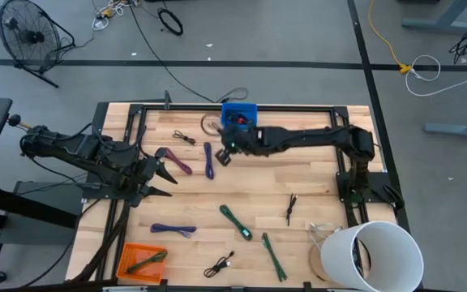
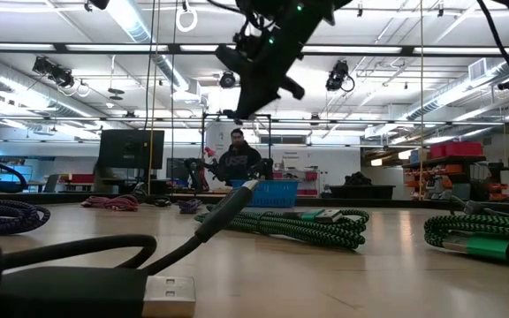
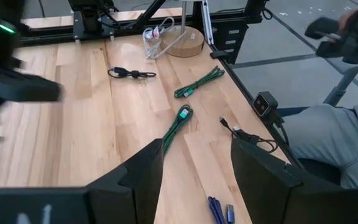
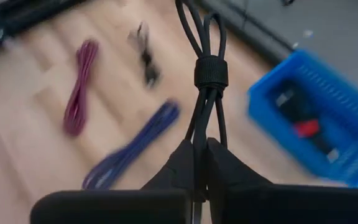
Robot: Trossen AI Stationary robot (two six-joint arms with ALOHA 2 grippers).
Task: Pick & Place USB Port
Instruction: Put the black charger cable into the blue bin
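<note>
My right gripper [image 1: 226, 154] is over the far middle of the table, just on the near side of the blue bin [image 1: 239, 113], and is shut on a bundled black cable [image 4: 207, 74] tied with a black strap. In the low view this gripper [image 2: 253, 88] hangs high above the tabletop. The blue bin [image 4: 316, 118] holds some dark and red items. My left gripper [image 1: 162, 173] is open above the left part of the table and holds nothing; the left wrist view shows its fingers [image 3: 143, 171] spread over the table. My right gripper pinches the black cable bundle between its two fingers [image 4: 182, 165] on the strands just short of the strap [image 4: 211, 73]. The looped end [image 4: 202, 25] sticks out past the fingertips, along the fingers. The bundle is lifted clear of the table.
Loose cables lie on the table: purple [image 1: 209, 160], maroon [image 1: 177, 161], purple [image 1: 173, 230], green [image 1: 235, 221], green [image 1: 274, 255], black [image 1: 290, 207], black, black. An orange tray [image 1: 140, 261] sits at the near left, a white bucket [image 1: 375, 255] at the near right. A person stands beyond the far edge [image 2: 237, 161].
</note>
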